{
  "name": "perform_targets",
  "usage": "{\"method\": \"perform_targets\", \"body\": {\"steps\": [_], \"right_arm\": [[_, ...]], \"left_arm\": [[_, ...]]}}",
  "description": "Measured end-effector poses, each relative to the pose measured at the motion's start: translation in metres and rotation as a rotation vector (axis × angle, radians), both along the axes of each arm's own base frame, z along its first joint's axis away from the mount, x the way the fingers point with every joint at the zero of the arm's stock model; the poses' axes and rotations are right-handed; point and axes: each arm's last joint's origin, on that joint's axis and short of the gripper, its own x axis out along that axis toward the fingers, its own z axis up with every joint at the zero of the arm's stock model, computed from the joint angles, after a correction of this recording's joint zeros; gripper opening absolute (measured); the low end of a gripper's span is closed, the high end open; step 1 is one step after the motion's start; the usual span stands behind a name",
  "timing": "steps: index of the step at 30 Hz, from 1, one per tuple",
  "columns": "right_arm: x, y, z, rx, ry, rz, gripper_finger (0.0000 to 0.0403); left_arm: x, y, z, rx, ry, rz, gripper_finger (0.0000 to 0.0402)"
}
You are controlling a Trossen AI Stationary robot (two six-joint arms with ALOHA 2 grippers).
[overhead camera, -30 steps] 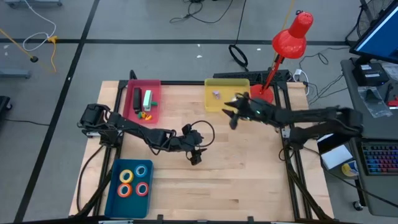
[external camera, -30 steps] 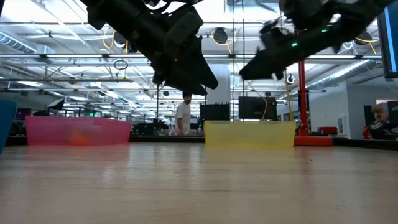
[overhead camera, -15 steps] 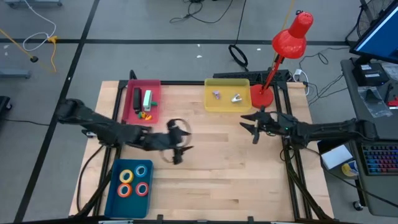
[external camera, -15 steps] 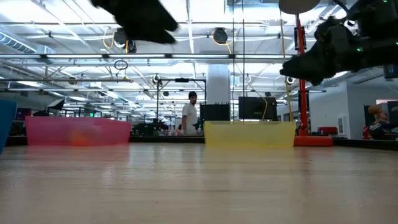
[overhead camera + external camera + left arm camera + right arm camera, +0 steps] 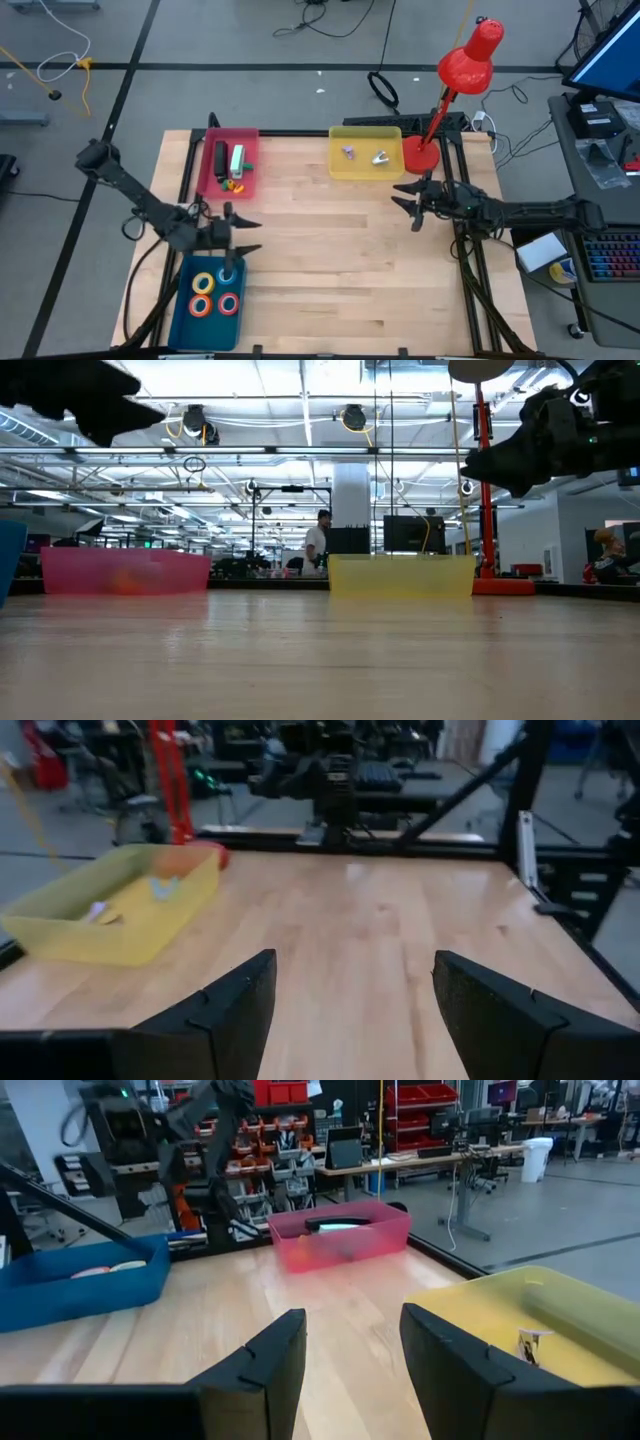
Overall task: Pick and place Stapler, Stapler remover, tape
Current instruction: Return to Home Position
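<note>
Blue plastic bin (image 5: pixel 183 300), near left desk corner: held four small tape rolls (image 5: pixel 204 283). Left end effector (image 5: pixel 243 235): spread wide, empty, over the bin's far rim; a low retreat might clip it and scatter tape. Right end effector (image 5: pixel 400 196): open, empty, near yellow plastic bin (image 5: pixel 340 170) holding staple removers (image 5: pixel 380 157). Pink plastic bin (image 5: pixel 205 170), far left: staplers (image 5: pixel 220 157).

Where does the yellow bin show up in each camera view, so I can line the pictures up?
High view: yellow bin at the table's far edge, right of centre.
Low view: right of centre, at the table's far end.
Left wrist view: in view across the table.
Right wrist view: close by, only partly in frame.
Landmark: the red lamp stands beside it in the high, low and left wrist views.
</note>
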Motion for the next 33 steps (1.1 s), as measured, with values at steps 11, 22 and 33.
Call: {"method": "perform_targets", "body": {"steps": [11,22,33], "right_arm": [[-0.002,0.000,0.003,0.000,-0.027,0.000,0.0158],[-0.002,0.000,0.004,-0.004,-0.037,-0.002,0.0157],[-0.002,0.000,0.002,-0.005,-0.017,0.000,0.0157]], "left_arm": [[-0.036,0.007,-0.055,-0.144,-0.054,-0.046,0.0269],[-0.020,0.028,-0.052,-0.157,-0.102,-0.020,0.0269],[-0.029,0.058,-0.044,-0.104,-0.112,-0.009,0.0269]]}}
